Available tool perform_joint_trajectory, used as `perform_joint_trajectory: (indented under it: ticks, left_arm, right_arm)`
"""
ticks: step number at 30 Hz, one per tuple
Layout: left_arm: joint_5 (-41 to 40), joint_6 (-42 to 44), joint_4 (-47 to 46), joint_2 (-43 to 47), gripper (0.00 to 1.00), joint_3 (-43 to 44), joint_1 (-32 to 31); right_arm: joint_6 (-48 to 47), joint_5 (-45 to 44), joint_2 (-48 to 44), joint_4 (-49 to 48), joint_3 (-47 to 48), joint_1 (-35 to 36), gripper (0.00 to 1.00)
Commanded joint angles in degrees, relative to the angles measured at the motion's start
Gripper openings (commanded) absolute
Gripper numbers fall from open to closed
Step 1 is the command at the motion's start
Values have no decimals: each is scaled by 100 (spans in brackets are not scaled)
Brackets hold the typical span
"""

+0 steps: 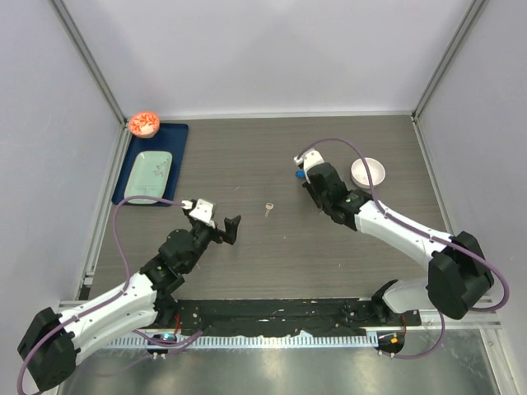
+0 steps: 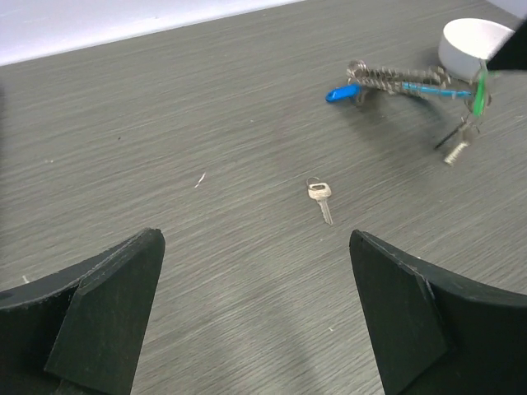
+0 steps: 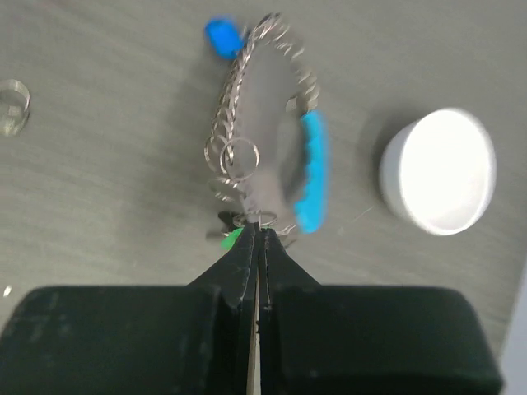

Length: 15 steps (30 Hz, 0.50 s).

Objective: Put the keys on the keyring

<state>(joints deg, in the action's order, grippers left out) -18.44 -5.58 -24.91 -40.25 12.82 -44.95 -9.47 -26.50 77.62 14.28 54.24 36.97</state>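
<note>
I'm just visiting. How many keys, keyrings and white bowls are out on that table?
Keys: 2, the silver key and the green-headed key
Keyring: 1
White bowl: 1
Total: 4

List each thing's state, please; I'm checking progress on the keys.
Keyring: one end lifted off table.
Green key: hanging from keyring's lifted end.
Silver key: lying flat, loose, untouched.
White bowl: upright, empty.
Left pincer: open, empty.
Right pincer: shut on keyring.
</note>
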Motion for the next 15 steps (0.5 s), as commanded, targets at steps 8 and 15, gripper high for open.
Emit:
perform_joint_trajectory:
  ticks: [8,15]
  left_arm:
    - [-248,-65,21,35,100,19,13]
    - [-818,-626,73,-290,100,176,21]
  right_arm:
    - [2362,1744,-204,734,-1108,-243,5]
    - [2767,1798,-98,795,-731,-375,56]
